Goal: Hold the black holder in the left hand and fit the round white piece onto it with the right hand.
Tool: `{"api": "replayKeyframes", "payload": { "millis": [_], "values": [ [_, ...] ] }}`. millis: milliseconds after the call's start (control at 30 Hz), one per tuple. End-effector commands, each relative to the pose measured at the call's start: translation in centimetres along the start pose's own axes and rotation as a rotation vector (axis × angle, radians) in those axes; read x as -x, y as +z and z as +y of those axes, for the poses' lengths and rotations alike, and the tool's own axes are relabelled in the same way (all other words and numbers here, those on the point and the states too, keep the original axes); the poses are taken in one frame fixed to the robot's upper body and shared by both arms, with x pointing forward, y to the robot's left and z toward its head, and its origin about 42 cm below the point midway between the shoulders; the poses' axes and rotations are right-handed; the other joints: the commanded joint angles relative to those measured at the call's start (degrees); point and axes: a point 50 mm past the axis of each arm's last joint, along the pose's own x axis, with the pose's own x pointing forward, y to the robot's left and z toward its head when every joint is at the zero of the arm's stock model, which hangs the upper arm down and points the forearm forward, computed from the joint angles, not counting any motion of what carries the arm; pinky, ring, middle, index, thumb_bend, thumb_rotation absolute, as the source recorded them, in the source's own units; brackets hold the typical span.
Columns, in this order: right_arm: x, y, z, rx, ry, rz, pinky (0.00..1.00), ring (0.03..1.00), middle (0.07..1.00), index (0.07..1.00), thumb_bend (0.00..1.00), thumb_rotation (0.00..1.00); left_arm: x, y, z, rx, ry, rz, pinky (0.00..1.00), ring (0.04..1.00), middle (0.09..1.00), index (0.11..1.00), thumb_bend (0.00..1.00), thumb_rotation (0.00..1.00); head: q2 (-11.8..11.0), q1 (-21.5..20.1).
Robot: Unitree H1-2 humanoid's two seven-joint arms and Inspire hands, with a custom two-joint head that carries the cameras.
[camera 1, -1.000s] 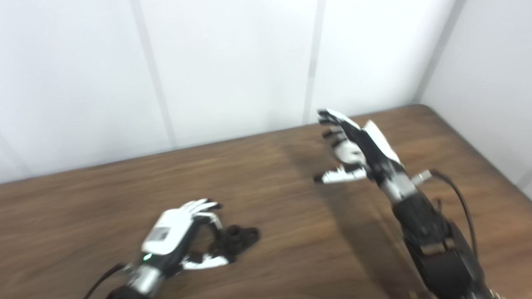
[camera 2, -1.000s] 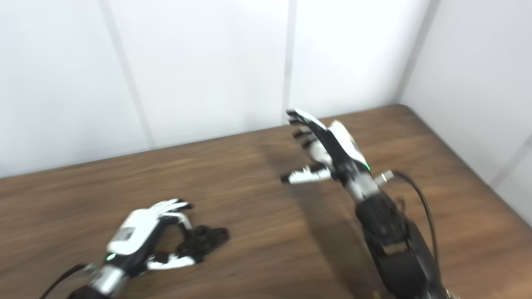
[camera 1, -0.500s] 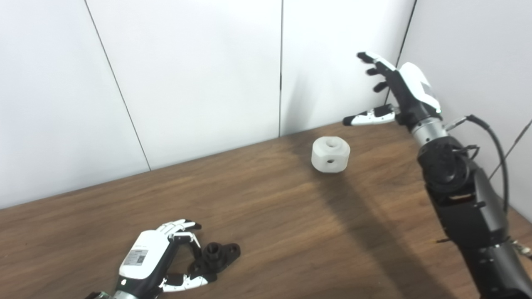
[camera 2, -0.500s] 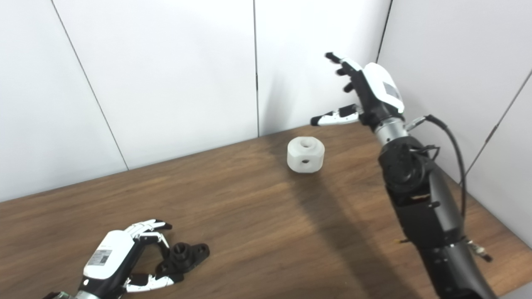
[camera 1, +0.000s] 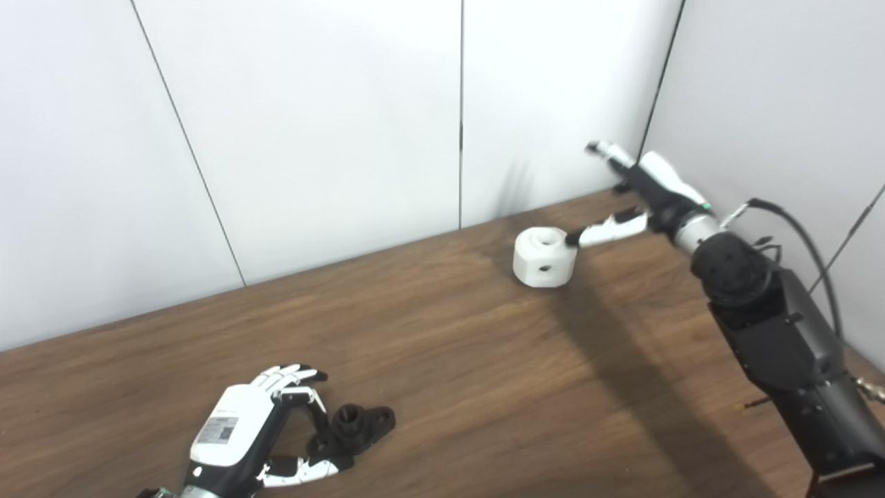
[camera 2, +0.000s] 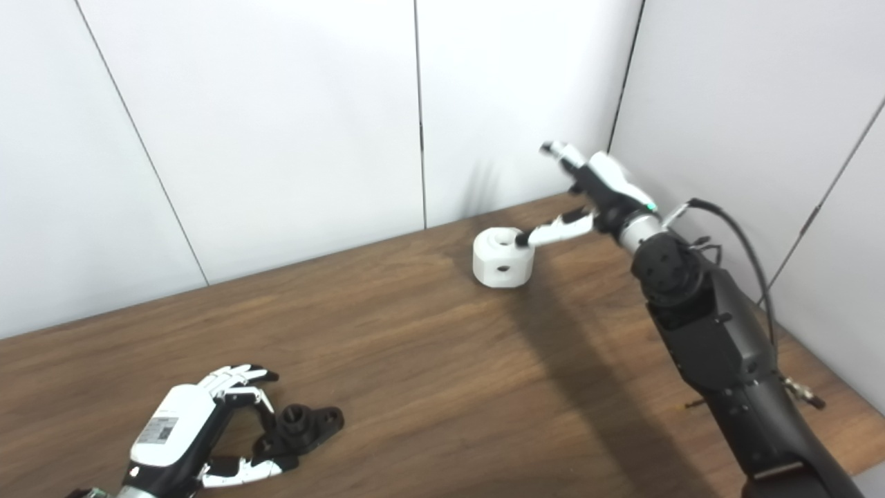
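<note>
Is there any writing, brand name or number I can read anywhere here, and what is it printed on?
No text can be read.
Back of the left robot hand: a small sticker with a square code, print too small to read.
Right robot hand: no label visible.
Black holder, round white piece, table: no markings visible.

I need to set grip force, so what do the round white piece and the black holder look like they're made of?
Round white piece: likely matte, slightly translucent plastic, judging by its soft, glare-free faceted sides and bored holes. Black holder: probably matte black plastic, dull with no metallic shine, though coated metal can't be ruled out.
</note>
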Motion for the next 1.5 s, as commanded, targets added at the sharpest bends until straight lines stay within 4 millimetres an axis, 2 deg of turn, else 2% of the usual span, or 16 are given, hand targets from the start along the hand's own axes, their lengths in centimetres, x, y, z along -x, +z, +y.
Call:
{"api": "replayKeyframes", "payload": {
  "millis": [0,167,267,467,833,1133,1467],
  "values": [
    [-0.9,1.4,-3.0,0.025,-0.016,-0.060,0.82,0.997,1.000,0.999,1.00,0.33,6.0,-3.5,-4.0,-0.033,-0.193,0.169,0.87,0.853,0.799,0.484,0.52,0.05,0.08,0.10],
    [-2.1,0.9,-1.7,-0.005,0.103,-0.027,0.71,0.955,1.000,1.000,1.00,0.30,6.1,-3.2,-4.0,-0.036,-0.193,0.171,0.86,0.852,0.798,0.484,0.52,0.05,0.22,0.61],
    [-2.8,0.6,-0.9,0.020,0.156,-0.015,0.79,0.989,1.000,1.000,1.00,0.31,6.0,-3.0,-4.0,-0.046,-0.195,0.168,0.86,0.850,0.798,0.484,0.52,0.05,0.27,0.88],
    [-3.8,0.2,0.7,0.052,0.200,0.013,0.86,1.000,1.000,1.000,1.00,0.33,6.2,-2.7,-3.8,-0.035,-0.183,0.166,0.85,0.844,0.794,0.483,0.52,0.05,0.28,1.23],
    [-4.2,-1.2,1.6,0.029,0.178,0.026,0.82,0.982,1.000,1.000,1.00,0.29,6.1,-2.6,-3.6,-0.032,-0.181,0.167,0.81,0.831,0.789,0.484,0.52,0.05,0.81,1.83],
    [-4.0,-1.5,2.3,0.005,0.180,0.044,0.77,0.968,1.000,1.000,0.97,0.28,5.7,-2.2,-3.1,-0.031,-0.185,0.165,0.81,0.834,0.788,0.484,0.52,0.05,0.71,1.75],
    [-4.1,-1.7,2.9,0.010,0.156,0.046,0.77,0.964,1.000,1.000,0.96,0.27,5.7,-2.0,-3.0,-0.032,-0.181,0.162,0.79,0.822,0.779,0.484,0.52,0.05,1.01,1.63]
  ]
}}
